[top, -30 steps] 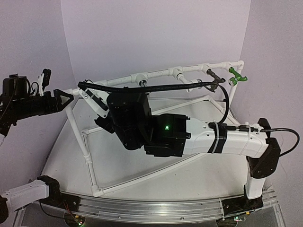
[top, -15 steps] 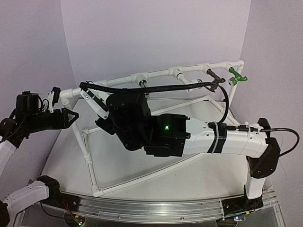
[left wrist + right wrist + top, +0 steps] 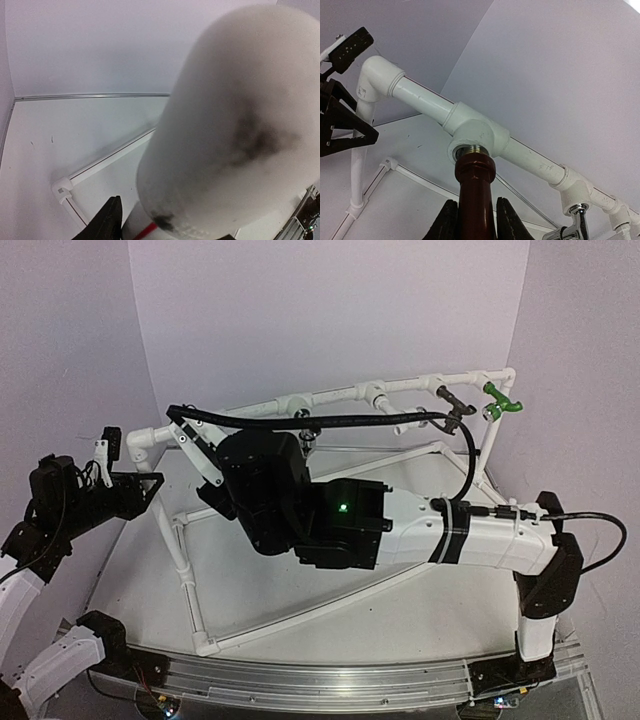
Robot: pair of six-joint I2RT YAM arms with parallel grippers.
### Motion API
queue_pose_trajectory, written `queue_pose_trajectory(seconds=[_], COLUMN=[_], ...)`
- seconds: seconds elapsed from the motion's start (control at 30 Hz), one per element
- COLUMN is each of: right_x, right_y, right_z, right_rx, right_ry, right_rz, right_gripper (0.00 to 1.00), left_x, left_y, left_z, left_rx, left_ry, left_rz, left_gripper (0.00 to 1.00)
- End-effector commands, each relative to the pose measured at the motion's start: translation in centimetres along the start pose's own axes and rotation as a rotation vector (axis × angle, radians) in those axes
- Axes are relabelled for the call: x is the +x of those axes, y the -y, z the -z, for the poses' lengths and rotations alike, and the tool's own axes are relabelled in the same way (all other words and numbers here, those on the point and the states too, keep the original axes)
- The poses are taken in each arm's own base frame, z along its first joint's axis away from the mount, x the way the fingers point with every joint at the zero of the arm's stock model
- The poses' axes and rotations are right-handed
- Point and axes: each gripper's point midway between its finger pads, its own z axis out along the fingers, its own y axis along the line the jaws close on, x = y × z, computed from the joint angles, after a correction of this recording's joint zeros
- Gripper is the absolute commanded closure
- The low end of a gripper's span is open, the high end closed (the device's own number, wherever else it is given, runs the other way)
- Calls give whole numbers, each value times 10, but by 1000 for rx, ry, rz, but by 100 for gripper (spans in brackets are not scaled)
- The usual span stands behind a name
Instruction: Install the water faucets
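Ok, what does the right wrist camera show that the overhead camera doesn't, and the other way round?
Only the right wrist view: the right claw gripping a dark brown faucet, its end at the mouth of a pipe joint.
Only the overhead view: the green faucet at the frame's far right end, and the whole right arm.
Both: the white pipe frame and the left claw near its left corner post.

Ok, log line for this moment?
right gripper: shut on dark brown faucet at tee fitting | left gripper: at pipe frame, left post
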Motion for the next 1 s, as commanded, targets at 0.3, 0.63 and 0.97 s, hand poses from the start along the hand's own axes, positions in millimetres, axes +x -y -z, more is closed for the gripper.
queue_pose_trajectory(seconds=[0.3,0.63,0.97], right_x=[-1,-4,-12], right_y=[20,21,16], right_z=[-21,-21,-27], right_rx=[49,27,24], right_ry=[4,7,14], right_rz=[-113,-175,-281], right_gripper=[100,100,100], left_x=[-5,3,7], left_y=[10,17,17], left_z=[-6,-9,-14], left_rx=[73,123,135], left_ry=[42,15,-5], left_rz=[-57,-68,-52], left_gripper=[73,81,89])
